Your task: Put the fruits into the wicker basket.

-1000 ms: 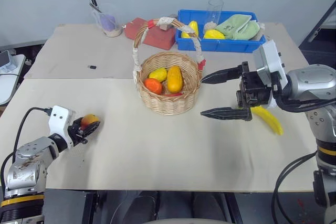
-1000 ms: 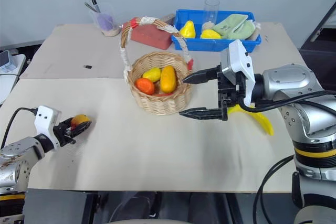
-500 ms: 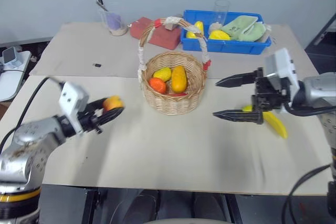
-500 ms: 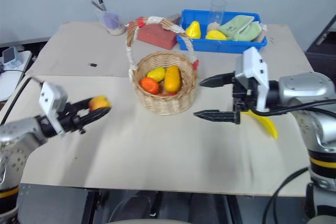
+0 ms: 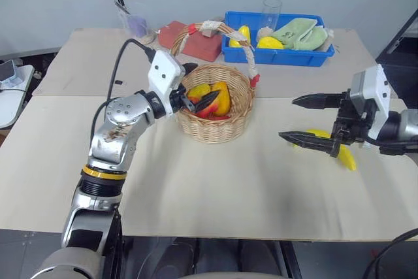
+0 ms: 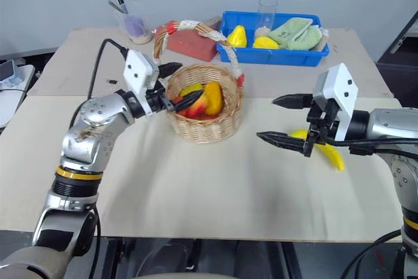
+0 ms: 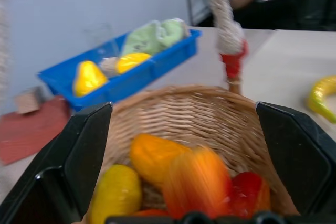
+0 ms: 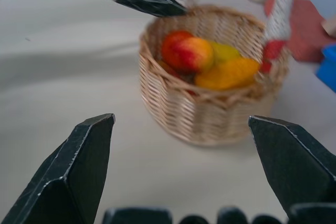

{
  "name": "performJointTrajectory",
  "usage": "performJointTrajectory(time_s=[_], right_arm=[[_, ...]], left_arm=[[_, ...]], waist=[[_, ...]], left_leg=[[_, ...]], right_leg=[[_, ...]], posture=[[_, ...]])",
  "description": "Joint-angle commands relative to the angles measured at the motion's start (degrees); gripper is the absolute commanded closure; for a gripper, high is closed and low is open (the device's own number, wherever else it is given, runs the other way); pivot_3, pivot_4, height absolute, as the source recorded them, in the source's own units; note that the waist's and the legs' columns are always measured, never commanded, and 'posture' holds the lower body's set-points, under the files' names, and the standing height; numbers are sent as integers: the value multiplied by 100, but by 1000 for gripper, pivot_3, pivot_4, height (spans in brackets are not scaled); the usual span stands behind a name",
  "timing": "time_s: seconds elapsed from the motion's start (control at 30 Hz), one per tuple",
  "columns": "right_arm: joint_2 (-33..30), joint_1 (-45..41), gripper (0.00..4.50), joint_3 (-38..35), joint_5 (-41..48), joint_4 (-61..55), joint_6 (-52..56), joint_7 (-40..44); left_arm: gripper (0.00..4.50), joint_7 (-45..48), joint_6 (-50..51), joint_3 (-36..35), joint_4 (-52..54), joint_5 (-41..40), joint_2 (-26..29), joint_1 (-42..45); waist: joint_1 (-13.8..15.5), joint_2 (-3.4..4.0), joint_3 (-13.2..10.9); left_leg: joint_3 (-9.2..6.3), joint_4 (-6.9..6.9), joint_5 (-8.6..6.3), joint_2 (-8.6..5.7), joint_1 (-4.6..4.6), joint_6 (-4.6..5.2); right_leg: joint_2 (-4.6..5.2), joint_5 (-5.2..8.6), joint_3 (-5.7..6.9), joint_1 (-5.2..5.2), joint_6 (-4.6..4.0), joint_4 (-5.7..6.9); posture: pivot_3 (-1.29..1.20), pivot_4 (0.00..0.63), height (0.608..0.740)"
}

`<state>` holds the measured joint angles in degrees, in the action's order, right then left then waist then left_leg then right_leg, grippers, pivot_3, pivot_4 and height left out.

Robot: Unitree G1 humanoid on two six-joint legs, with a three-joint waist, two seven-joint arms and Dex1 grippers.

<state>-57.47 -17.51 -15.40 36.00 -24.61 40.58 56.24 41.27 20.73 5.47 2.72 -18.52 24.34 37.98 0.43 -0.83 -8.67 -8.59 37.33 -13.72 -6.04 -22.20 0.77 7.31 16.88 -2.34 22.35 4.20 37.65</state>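
The table (image 5: 196, 194) carries the wicker basket (image 5: 219, 125), where the red-and-yellow fruit (image 8: 189, 53) lies loose among other fruit. The left gripper (image 5: 199, 101) hovers released above the rim. The right gripper (image 5: 307, 120) gapes empty high above the table.

A beige worktop (image 5: 215, 194) holds, at one o'clock, a blue bin (image 5: 277, 53) with yellow pear-like fruits (image 5: 266, 42), green cloths (image 5: 297, 32) and a clear glass (image 5: 270, 12). At eleven o'clock, a red block (image 5: 196, 42) and a plastic cup (image 5: 134, 24).
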Motion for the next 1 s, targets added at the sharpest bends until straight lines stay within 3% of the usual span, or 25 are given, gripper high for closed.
performJointTrajectory(time_s=[0.03,0.3,0.57,0.6,0.87,0.97,1.0], right_arm=[[-247,229,0,-153,-660,528,-476,-123],[-419,136,0,582,-1972,2943,-1386,-109],[-237,-374,0,1146,-2360,4474,-1657,327],[-201,-433,532,1167,-2380,4558,-1620,328],[-103,-337,3268,1171,-2356,4519,-1451,525],[-117,-217,4210,1076,-2285,4307,-1425,574],[-134,-177,4284,1025,-2220,4172,-1366,611]], left_arm=[[74,529,187,-97,569,-383,255,-81],[74,1924,1290,-247,2060,-1633,1490,-580],[74,2047,1587,-326,2485,-2016,1813,-613],[0,2030,1606,-321,2505,-2030,1815,-611],[0,1958,1576,-356,2462,-1989,1820,-646],[0,1934,1527,-376,2411,-1930,1822,-657],[0,1924,1513,-391,2396,-1912,1832,-667]], waist=[[1,0,0],[-77,2,1],[-118,4,0],[-122,4,0],[-116,4,1],[-108,4,1],[-108,5,1]], left_leg=[[0,4,-1,0,0,1],[1,7,-3,1,3,5],[1,6,-3,3,8,6],[1,5,-3,3,9,5],[1,6,-3,3,6,5],[1,6,-3,3,7,5],[1,7,-3,3,7,5]], right_leg=[[0,-1,0,-1,1,0],[-4,-2,-5,-1,3,2],[-6,-1,-5,-8,3,-2],[-6,-2,-5,-8,3,-1],[-7,-2,-7,-7,3,-2],[-7,-2,-6,-9,3,-2],[-7,-2,-6,-8,3,-2]], posture=[[0,150,740],[0,150,740],[0,150,740],[0,150,740],[0,150,740],[0,150,740],[0,150,740]])
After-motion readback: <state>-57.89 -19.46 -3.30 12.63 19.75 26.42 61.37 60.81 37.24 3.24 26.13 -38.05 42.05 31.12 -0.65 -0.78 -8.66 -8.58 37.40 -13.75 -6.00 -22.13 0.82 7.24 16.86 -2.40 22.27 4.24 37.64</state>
